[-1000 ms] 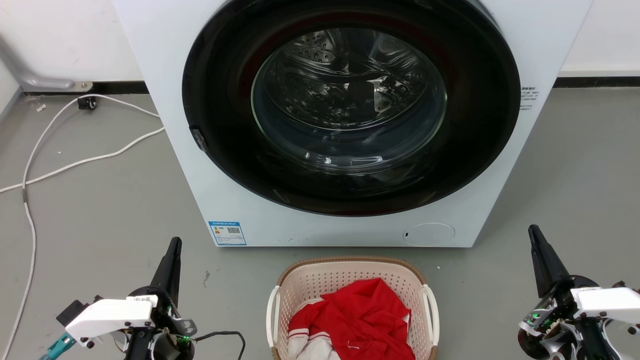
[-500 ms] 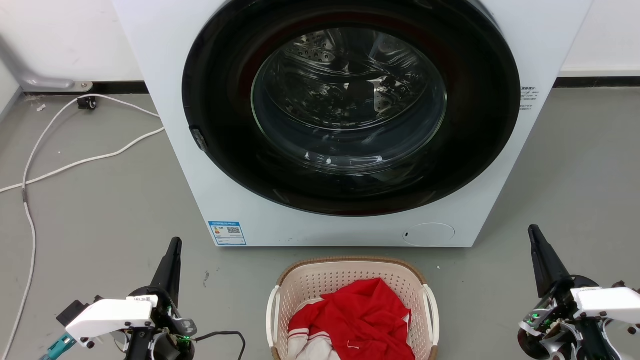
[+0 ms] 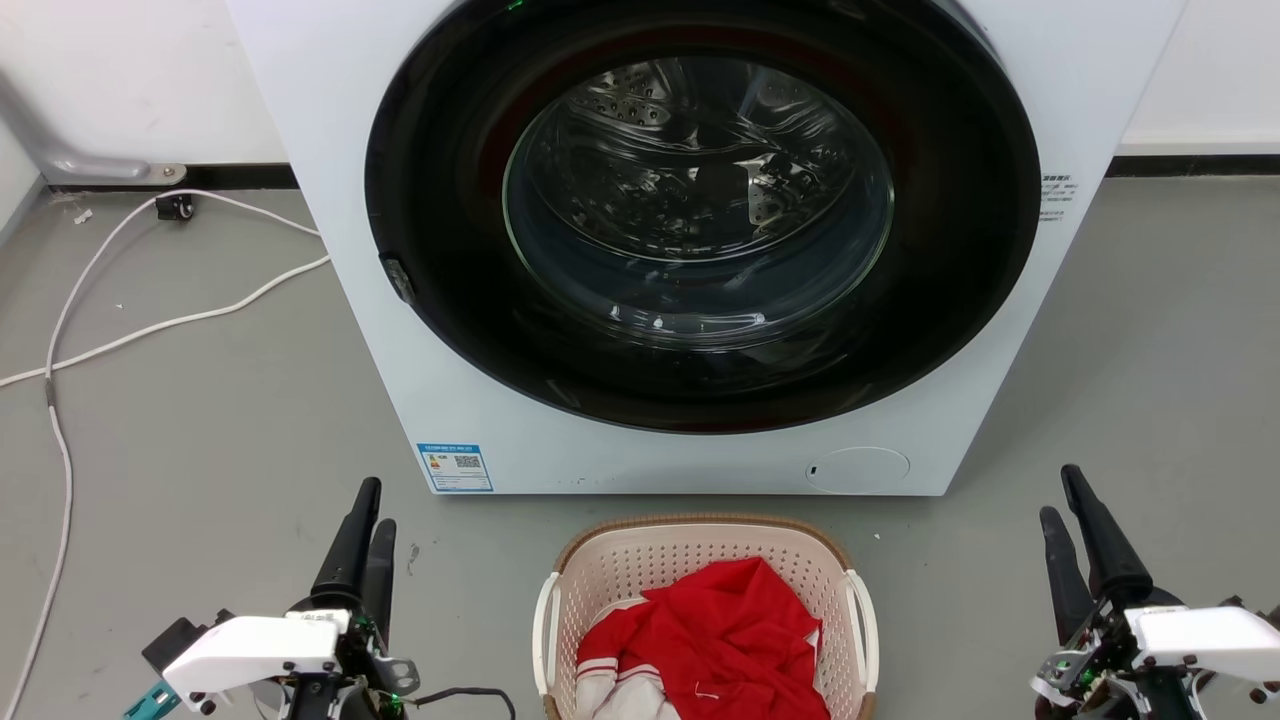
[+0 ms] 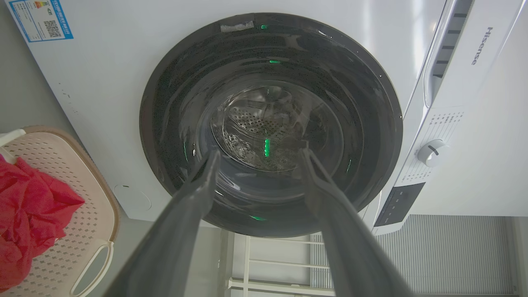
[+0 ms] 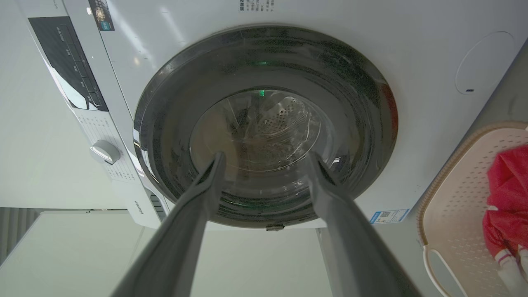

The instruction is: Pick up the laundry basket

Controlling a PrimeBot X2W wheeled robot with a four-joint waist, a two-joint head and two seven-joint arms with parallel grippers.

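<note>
Between left gripper [image 3: 378, 503] and right gripper [image 3: 1059, 491], both agape, empty: the laundry basket [image 3: 660, 560].

I see bare floor [image 3: 460, 610] both sides of the laundry basket [image 3: 700, 523] | washing machine [image 3: 640, 462] blocks just behind it | cable [image 3: 150, 325] far left

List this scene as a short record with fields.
laundry basket: on the floor, in front of the washing machine, not gripped
contents: red garment with white trim
left gripper: open, left of the basket, clear of it
right gripper: open, right of the basket, clear of it
door: appears shut
white cable: on the floor, far left
</note>
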